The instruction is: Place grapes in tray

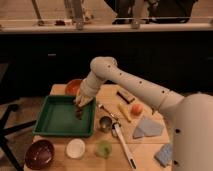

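Bench (150, 150) carries: orange bowl (73, 87), dark red bowl (39, 153), white cup (75, 148), metal cup (105, 123), orange fruit (136, 109), blue cloths (148, 127). Tool (80, 106) over bench's left half.

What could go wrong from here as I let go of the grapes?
The gripper is over the tray's right side with the grapes hanging just below it. Released here, they might roll towards the right wall. Pulling the arm back carelessly could also clip the orange bowl just behind the tray, or nudge the metal cup beside it.
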Motion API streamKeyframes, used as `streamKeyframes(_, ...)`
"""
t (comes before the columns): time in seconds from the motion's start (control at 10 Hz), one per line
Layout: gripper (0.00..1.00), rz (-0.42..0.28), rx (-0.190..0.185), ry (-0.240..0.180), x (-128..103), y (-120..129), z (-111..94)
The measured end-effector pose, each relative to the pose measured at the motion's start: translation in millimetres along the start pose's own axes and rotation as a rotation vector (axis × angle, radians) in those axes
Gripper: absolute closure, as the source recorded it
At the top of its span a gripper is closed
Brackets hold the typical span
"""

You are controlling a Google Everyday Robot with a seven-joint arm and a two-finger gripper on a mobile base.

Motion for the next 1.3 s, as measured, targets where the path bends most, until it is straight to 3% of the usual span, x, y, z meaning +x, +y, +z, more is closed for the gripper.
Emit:
streamKeyframes(0.2, 0.99, 0.0, 0.0, 0.0, 0.1, 0.1, -0.1)
streamKeyframes(0.4, 0.84, 0.0, 0.0, 0.0, 0.1, 0.0, -0.1)
streamKeyframes(0.7, 0.52, 0.0, -0.001, 0.0, 0.2, 0.1, -0.2)
streamKeyframes(0.8, 0.47, 0.0, -0.001, 0.0, 0.2, 0.1, -0.2)
streamKeyframes(1.3, 0.46, 0.001, -0.001, 0.0, 0.2, 0.1, -0.3)
